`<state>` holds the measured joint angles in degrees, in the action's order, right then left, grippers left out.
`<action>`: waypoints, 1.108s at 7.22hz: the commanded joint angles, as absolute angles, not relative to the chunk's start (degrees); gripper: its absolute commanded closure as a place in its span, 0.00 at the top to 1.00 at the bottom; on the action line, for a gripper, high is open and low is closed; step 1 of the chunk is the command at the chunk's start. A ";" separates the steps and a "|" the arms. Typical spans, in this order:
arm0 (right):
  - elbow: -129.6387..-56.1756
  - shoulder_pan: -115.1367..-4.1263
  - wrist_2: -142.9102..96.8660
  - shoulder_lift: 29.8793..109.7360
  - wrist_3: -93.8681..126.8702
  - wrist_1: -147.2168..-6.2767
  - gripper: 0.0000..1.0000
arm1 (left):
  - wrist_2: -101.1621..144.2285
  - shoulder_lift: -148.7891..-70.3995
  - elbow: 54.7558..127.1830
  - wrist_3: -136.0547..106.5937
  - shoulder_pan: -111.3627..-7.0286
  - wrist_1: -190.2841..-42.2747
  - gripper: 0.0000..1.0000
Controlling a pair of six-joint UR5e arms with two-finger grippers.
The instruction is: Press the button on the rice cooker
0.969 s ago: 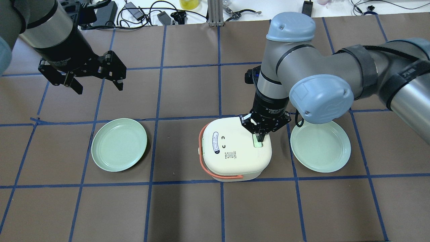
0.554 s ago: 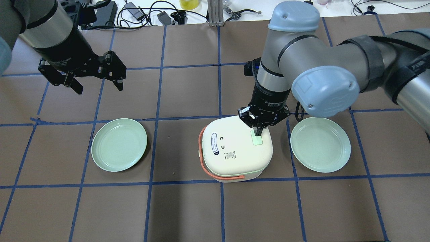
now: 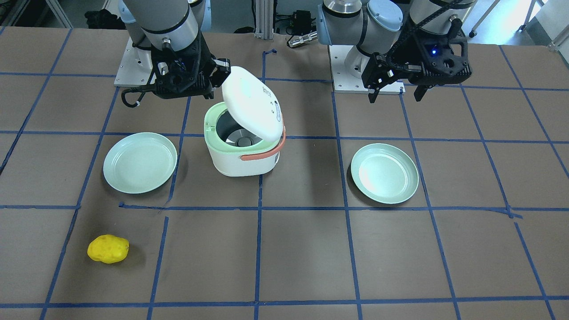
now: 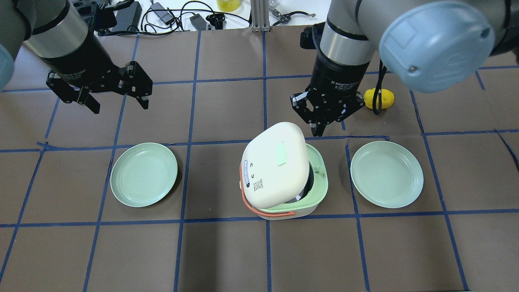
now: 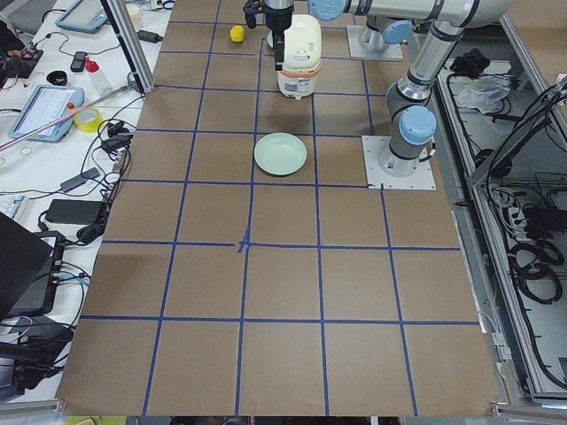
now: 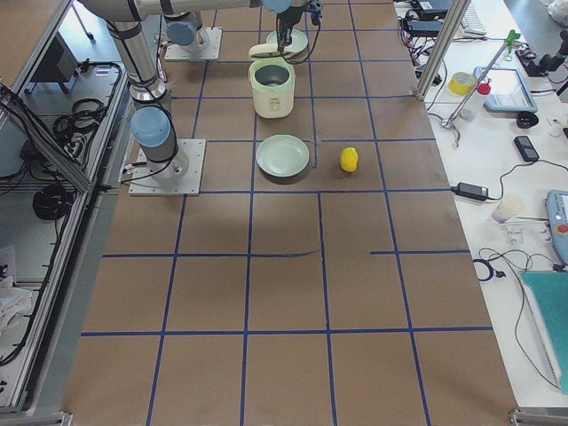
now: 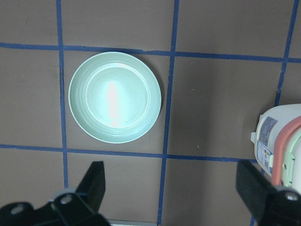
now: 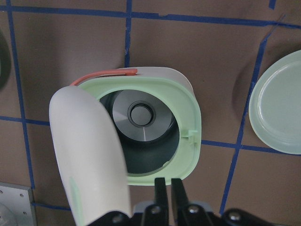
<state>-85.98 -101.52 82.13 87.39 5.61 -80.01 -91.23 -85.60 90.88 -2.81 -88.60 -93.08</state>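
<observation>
The white rice cooker [image 4: 320, 182] stands mid-table with its lid [image 4: 267, 170] sprung open and tilted up; a pale green button [image 4: 282, 154] shows on the lid. From the front the cooker [image 3: 242, 160] shows its open lid [image 3: 253, 104] and dark inner pot [image 8: 141, 127]. My right gripper [image 4: 317, 130] is shut and empty, raised just beyond the cooker's far edge and clear of the lid; its shut fingertips [image 8: 162, 186] show in the right wrist view. My left gripper [image 4: 119, 101] is open and empty, high over the table's left part.
A green plate [image 4: 144, 174] lies left of the cooker and another green plate [image 4: 387, 174] lies right of it. A yellow lumpy object [image 4: 379, 98] lies beyond the right plate. Cables and tools lie along the far table edge.
My right gripper has lifted off the button and moved up and toward the far side. The cooker's lid, closed before, has popped open. The left arm has not moved.
</observation>
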 commanded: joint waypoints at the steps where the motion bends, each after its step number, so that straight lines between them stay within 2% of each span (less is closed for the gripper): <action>1: -81.83 -101.08 85.08 88.06 5.63 -78.32 0.68 | -91.23 -85.61 90.88 -2.81 -88.59 -93.08 1.00; 2: -81.48 -101.07 85.34 88.15 5.80 -78.83 1.00 | -91.23 -85.61 90.88 -2.81 -88.59 -93.08 1.00; 7: -81.21 -92.99 89.90 88.42 5.62 -81.81 1.00 | -91.23 -85.61 90.88 -2.81 -88.59 -93.08 1.00; 8: -81.38 -92.12 89.83 88.24 3.62 -82.96 0.97 | -91.23 -85.61 90.88 -2.81 -88.59 -93.08 1.00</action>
<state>-81.24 -93.18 89.54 88.36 4.95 -81.55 -91.23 -85.60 90.88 -2.81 -88.60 -93.08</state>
